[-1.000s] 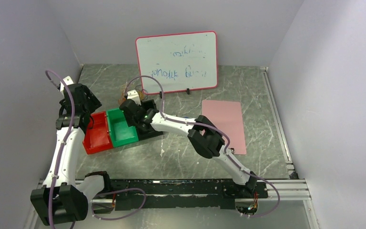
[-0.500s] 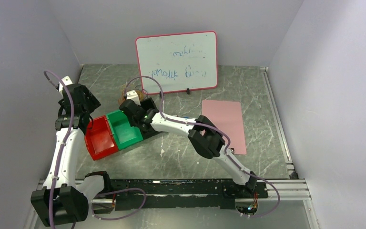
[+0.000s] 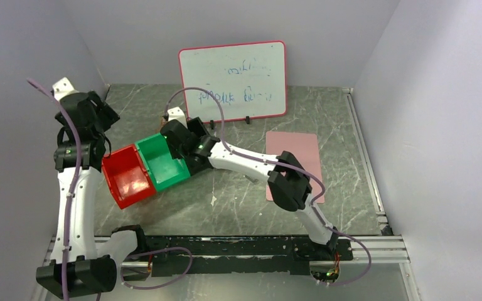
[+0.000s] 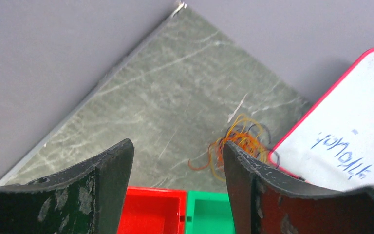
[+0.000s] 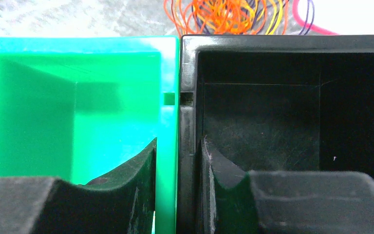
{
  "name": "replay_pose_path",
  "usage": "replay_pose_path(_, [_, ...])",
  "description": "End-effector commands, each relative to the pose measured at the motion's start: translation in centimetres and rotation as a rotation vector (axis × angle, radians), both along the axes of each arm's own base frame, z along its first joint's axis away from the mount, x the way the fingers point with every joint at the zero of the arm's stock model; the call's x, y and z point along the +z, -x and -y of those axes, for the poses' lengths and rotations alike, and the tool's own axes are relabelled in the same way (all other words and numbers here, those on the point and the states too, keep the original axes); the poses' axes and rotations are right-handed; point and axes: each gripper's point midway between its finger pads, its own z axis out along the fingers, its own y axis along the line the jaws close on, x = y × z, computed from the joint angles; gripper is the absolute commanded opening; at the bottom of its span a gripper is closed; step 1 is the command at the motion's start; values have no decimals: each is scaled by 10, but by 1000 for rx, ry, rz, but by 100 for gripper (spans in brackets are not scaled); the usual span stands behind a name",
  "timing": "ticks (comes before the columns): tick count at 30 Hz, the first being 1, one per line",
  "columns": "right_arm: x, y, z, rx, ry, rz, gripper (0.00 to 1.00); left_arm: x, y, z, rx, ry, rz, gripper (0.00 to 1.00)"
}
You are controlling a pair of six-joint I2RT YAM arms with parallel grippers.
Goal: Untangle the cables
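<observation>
The cables (image 4: pixel 241 141) are a small tangle of orange, yellowish and dark loops on the marble table beside the whiteboard's corner. They also show just beyond the bins as cables (image 5: pixel 224 13) in the right wrist view. My right gripper (image 5: pixel 177 146) is shut on the touching walls of the green bin (image 5: pixel 78 44) and the black bin (image 5: pixel 282 43), one finger inside each. From above, the right gripper (image 3: pixel 179 147) sits over the bins, near the tangle. My left gripper (image 4: pixel 177 146) hangs open and empty, high above the red bin (image 4: pixel 151 195), well short of the cables.
Red bin (image 3: pixel 125 179), green bin (image 3: pixel 163 164) and the partly hidden black bin form one slanted row at centre left. A whiteboard (image 3: pixel 232 81) leans on the back wall. A pink mat (image 3: pixel 295 163) lies to the right. The left wall is close to the left gripper (image 3: pixel 100 119).
The right gripper closed on the green and black bin walls, and the bin row swung. The left arm rose and moved back-left, away from the red bin.
</observation>
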Motion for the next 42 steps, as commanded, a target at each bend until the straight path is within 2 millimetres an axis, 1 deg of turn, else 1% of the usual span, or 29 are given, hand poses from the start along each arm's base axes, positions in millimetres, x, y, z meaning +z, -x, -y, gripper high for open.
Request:
replay_pose_path(1, [89,-12,2,-36,-153,106,0,47,16,-7,22,-53,69,72])
replay_pose_path(3, [96,-16,14,-55,-160,107,0,56,18,-7,22,-61,83,73])
replay_pose_path(4, [99,-20,24,-75,-158,112,0,59,18,-6,18,-63,90,73])
replay_pose_path(5, [96,-25,34,-97,-146,112,0,59,17,-6,13,-62,94,73])
replay_pose_path(6, [110,-28,49,-123,-159,126,0,58,15,-3,-1,-58,93,73])
replay_pose_path(7, [114,-32,63,-152,-159,132,0,54,13,-2,-10,-52,89,73])
replay_pose_path(10, [123,-47,115,-242,-167,129,0,41,6,5,-49,-27,74,72])
replay_pose_path(12, [126,-55,155,-308,-164,124,0,32,1,10,-76,-7,60,72])
replay_pose_path(13, [133,-57,180,-346,-166,133,0,28,-2,12,-90,2,55,71])
replay_pose_path(14, [133,-59,201,-382,-158,136,0,25,-4,14,-100,7,52,71])
replay_pose_path(15, [131,-61,224,-421,-145,140,0,21,-6,15,-108,12,47,71])
replay_pose_path(16, [122,-66,254,-471,-117,133,0,17,-8,16,-111,15,38,71])
replay_pose_path(17, [126,-69,276,-506,-115,139,0,14,-10,16,-115,17,31,71])
replay_pose_path(19, [120,-70,320,-567,-86,138,0,8,-13,16,-123,16,13,71])
replay_pose_path(22, [111,-67,375,-642,-27,135,0,-1,-18,18,-143,13,-8,70])
replay_pose_path(23, [104,-64,392,-667,-5,127,0,-5,-20,19,-150,14,-17,70])
replay_pose_path(26, [89,-59,431,-735,26,99,0,-15,-24,22,-172,24,-34,70])
replay_pose_path(28, [77,-56,449,-765,17,67,0,-21,-27,25,-189,36,-41,69])
replay_pose_path(31, [61,-54,466,-801,13,37,0,-29,-31,31,-225,52,-52,69])
replay_pose_path(34, [46,-53,474,-828,13,9,0,-37,-34,33,-239,60,-66,69])
replay_pose_path(36, [26,-48,480,-846,23,-30,0,-41,-36,34,-243,64,-72,69])
replay_pose_path(37, [19,-47,484,-859,24,-45,0,-43,-37,35,-248,67,-76,69])
replay_pose_path(39, [8,-47,495,-893,19,-65,0,-47,-40,36,-257,74,-85,69])
replay_pose_path(42, [1,-50,504,-914,7,-73,0,-51,-43,39,-274,85,-93,68])
